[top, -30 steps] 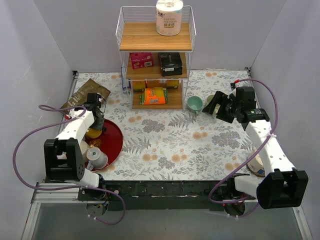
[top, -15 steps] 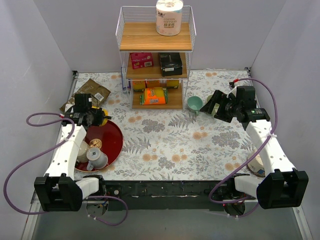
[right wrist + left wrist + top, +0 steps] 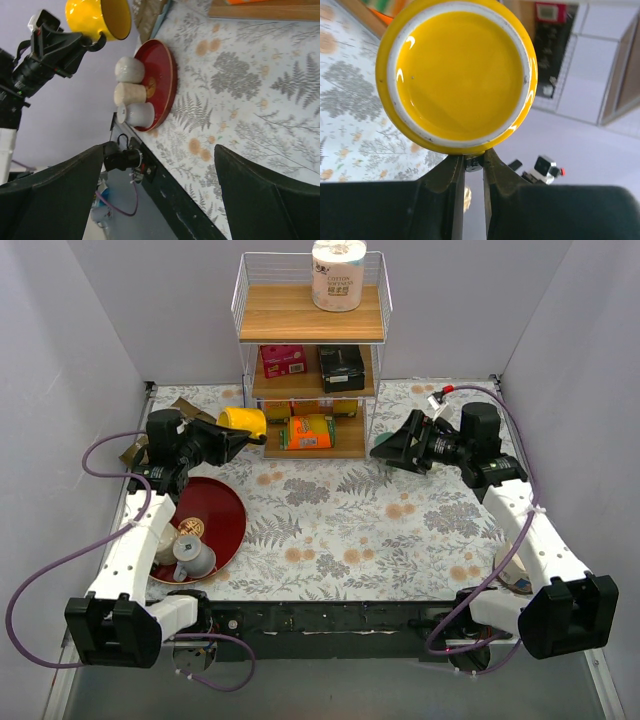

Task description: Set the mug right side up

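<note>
— Floral cloth [image 3: 400, 530] covers the table, with a wire shelf [image 3: 310, 312] at the back. Where is the mug?

— The yellow mug [image 3: 243, 421] is up off the cloth, right at the tips of the left pincer [image 3: 228, 437]. That pincer is clamped tight on what looks like its handle. The mug lies tipped sideways, one round face turned straight back at the wrist.

— And the other arm?

— The right pincer [image 3: 388, 452] hangs with fingers spread wide and nothing between them. The mug is well apart from it, off across the table.

— Which step, then?

— Mid-turn, I'd judge: in the air, not yet upright. Next the right pincer must take hold of the mug. Then the left one should let go.
</note>
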Action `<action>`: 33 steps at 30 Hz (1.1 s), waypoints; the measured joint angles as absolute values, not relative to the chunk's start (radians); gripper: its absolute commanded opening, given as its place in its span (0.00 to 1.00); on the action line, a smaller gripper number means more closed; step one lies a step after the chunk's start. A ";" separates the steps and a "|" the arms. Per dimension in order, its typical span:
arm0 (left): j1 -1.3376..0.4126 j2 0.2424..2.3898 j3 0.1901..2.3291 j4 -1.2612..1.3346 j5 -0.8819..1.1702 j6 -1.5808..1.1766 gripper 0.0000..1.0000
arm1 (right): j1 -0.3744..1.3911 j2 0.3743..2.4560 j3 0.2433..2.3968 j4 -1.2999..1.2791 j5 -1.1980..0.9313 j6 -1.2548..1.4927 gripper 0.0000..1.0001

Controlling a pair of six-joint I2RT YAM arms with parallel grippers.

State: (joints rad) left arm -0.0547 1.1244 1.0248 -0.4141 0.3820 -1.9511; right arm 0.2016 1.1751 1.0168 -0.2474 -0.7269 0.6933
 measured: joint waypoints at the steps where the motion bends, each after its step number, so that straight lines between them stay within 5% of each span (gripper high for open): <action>1: -0.065 1.124 1.031 -0.402 0.400 -1.952 0.00 | 0.215 1.176 1.016 -0.227 -0.740 0.718 0.98; 14: -0.294 1.049 1.048 -0.333 0.461 -1.997 0.00 | 0.434 1.169 0.921 0.110 -0.760 1.099 0.97; 27: -0.495 1.074 0.946 0.068 0.477 -2.002 0.00 | 0.571 1.216 0.920 0.426 -0.675 1.299 0.95; 33: -0.557 1.118 0.934 0.200 0.460 -2.003 0.00 | 0.570 1.216 0.916 0.478 -0.623 1.331 0.77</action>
